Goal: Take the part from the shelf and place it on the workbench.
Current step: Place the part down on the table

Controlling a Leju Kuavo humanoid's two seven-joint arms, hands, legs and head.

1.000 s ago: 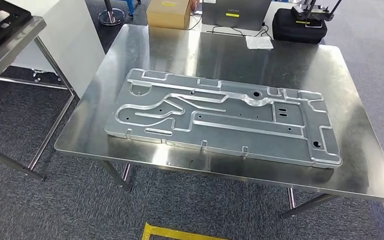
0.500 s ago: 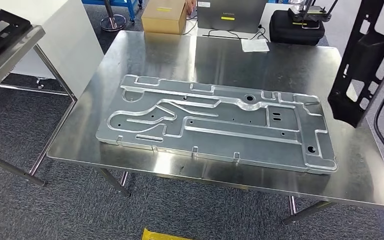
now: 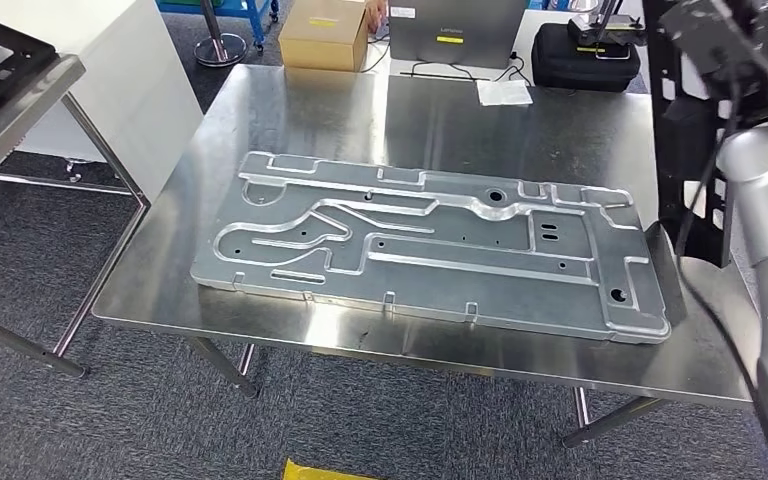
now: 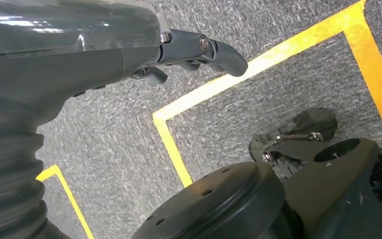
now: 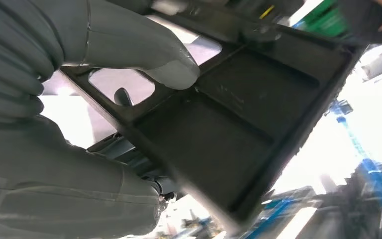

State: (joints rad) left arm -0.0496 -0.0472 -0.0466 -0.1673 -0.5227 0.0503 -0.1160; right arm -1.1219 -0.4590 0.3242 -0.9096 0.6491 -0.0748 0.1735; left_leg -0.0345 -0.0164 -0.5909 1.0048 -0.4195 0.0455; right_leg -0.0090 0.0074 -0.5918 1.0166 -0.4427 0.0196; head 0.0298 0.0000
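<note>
My right hand (image 3: pixel 735 40) is up at the far right of the head view and holds a black, frame-like part (image 3: pixel 695 120) with cut-out windows. The part hangs roughly upright over the right end of the steel workbench (image 3: pixel 440 110). In the right wrist view my right hand (image 5: pixel 79 45) grips the part (image 5: pixel 238 129), with its thumb (image 5: pixel 144 55) pressed on a rib. A large silver machined plate (image 3: pixel 430 245) lies flat across the bench. My left hand (image 4: pixel 199 50) hangs over the carpet, holding nothing, fingers loosely extended.
A side table at the left carries another black part (image 3: pixel 0 60). Behind the bench stand a cardboard box (image 3: pixel 325 35), a laptop (image 3: pixel 455 25) and a black case (image 3: pixel 590 50). A paper sheet (image 3: pixel 505 92) lies on the bench's far edge. Yellow tape (image 3: pixel 330 470) marks the floor.
The black part has come in from the right, followed by my right arm; it now hangs lower, beside the plate's right end. The camera view has shifted slightly.
</note>
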